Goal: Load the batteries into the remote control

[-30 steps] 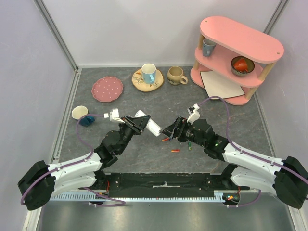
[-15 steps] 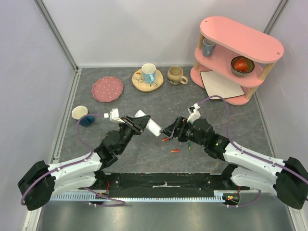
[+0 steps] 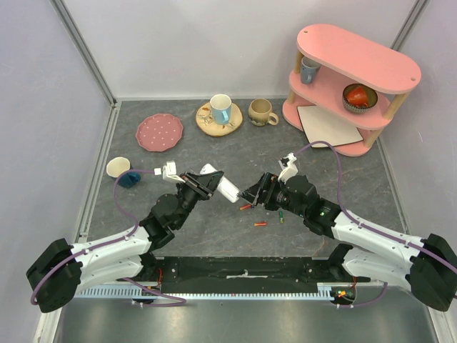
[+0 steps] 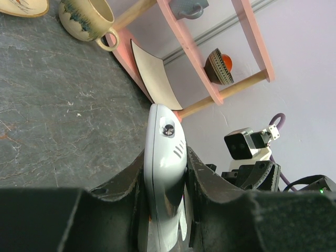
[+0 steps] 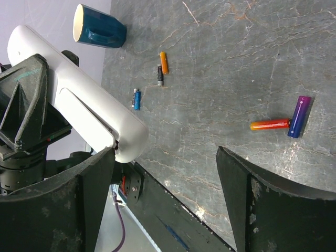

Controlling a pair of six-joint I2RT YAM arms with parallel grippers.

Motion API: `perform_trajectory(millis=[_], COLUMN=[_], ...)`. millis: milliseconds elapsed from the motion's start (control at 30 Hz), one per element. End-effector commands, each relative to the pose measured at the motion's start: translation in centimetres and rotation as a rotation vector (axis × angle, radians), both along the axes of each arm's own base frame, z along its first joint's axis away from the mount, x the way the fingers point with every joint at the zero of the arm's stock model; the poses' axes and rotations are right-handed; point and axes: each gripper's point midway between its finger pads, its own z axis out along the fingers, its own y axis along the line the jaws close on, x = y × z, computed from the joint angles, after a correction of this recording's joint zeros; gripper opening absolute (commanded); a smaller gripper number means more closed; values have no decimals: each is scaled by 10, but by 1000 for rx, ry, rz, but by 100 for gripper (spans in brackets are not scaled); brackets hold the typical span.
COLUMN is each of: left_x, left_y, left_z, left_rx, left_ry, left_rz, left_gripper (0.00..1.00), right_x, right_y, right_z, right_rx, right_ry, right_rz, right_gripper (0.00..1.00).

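Observation:
My left gripper (image 3: 207, 183) is shut on the white remote control (image 3: 227, 190) and holds it above the table; in the left wrist view the remote (image 4: 164, 157) stands edge-on between both fingers. My right gripper (image 3: 251, 194) is open and empty just right of the remote's free end; in the right wrist view its left finger (image 5: 89, 184) sits against that end of the remote (image 5: 79, 94). Batteries lie on the table: a red-orange one (image 5: 270, 124) touching a purple one (image 5: 298, 116), an orange one (image 5: 164, 62), a blue one (image 5: 136, 98). Top view shows red ones (image 3: 260, 224) and a green one (image 3: 281, 216).
A teal mug (image 5: 98, 32) with a cream inside lies at left. A pink plate (image 3: 159, 132), a cup on a wooden saucer (image 3: 220, 111) and a beige mug (image 3: 261, 112) stand at the back. A pink shelf (image 3: 357, 64) with a beige board (image 3: 328, 125) stands back right.

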Motion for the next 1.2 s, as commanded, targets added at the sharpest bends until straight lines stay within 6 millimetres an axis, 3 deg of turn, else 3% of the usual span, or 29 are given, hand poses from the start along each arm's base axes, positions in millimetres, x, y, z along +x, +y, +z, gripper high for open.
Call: perform_trajectory(millis=[0,200,567,1167], left_x=[-9,-9,-7,-5], left_y=[-11,-9,-10,-9], left_z=[20,25,13,11], left_rx=[-71,-83,-62,-61], left_ry=[-15,-22,3,12], left_rz=[-65,-64,-54,-46], left_gripper=[2,2,2,2], right_x=[10,11,10,9], right_y=[7,6,4,2], right_z=[43,41,50,50], right_rx=[91,82,92,79], right_ry=[-85,-82,-96,-95], right_rz=[-14,-21,-20,-24], right_gripper=[87,87,87,87])
